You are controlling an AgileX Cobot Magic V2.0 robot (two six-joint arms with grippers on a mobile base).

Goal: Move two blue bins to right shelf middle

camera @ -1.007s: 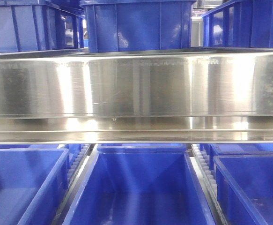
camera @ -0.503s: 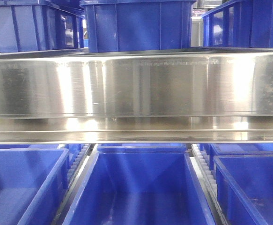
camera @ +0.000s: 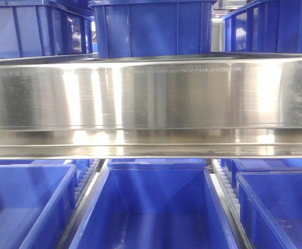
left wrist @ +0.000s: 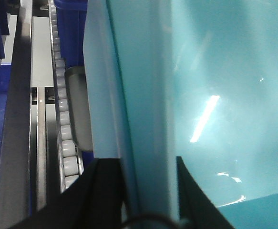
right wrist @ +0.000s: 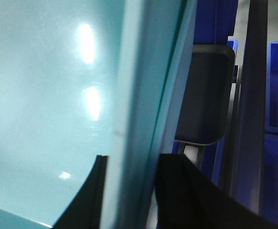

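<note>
I have the pale blue bin [left wrist: 215, 95] by its walls: the left gripper [left wrist: 139, 162] and the right gripper [right wrist: 136, 160] each have their jaws clamped across a thin wall of it. It sits just beside a roller track [left wrist: 65, 129], and my front camera shows dark blue bins [camera: 156, 197] above and below a steel shelf beam [camera: 151, 93].

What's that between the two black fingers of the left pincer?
The pale bin's side wall, rim included, fills the gap between the left pincer's fingers. The left wrist view shows it.
</note>
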